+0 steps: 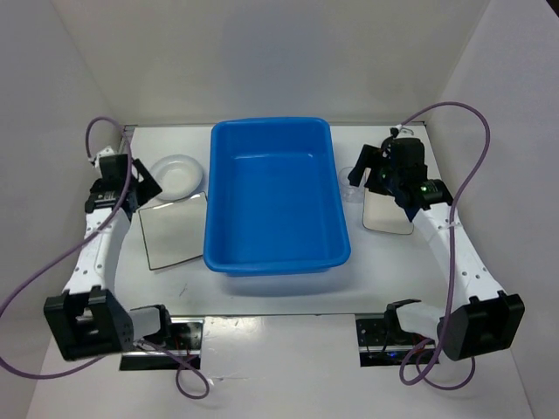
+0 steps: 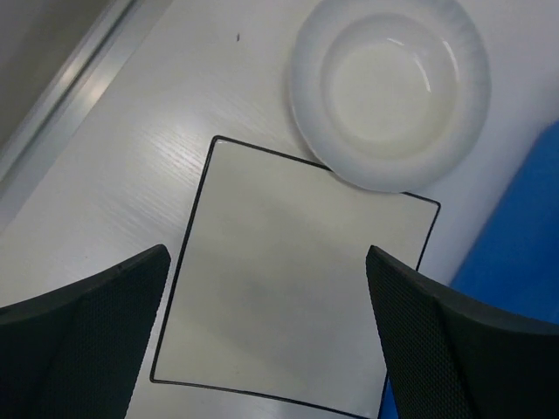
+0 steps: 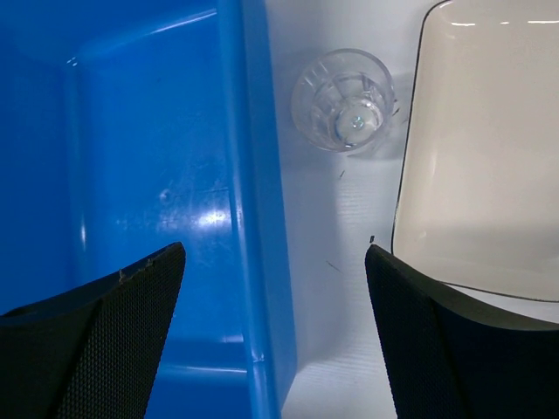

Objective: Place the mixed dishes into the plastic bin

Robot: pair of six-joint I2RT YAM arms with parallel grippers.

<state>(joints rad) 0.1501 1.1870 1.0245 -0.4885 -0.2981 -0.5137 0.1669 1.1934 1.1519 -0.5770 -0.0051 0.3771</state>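
Observation:
The blue plastic bin stands at the table's middle; nothing shows inside it. To its left lie a round white bowl and a square white plate whose far edge sits under the bowl. My left gripper is open and empty, hovering above this plate with the bowl ahead. To the bin's right are a clear cup and the second square plate. My right gripper is open and empty above the bin's right rim, with the cup and plate ahead. The black dish is out of view.
White walls close in the table on the left, back and right. A metal strip runs along the table's left edge. Both arm bases and cables sit at the near edge.

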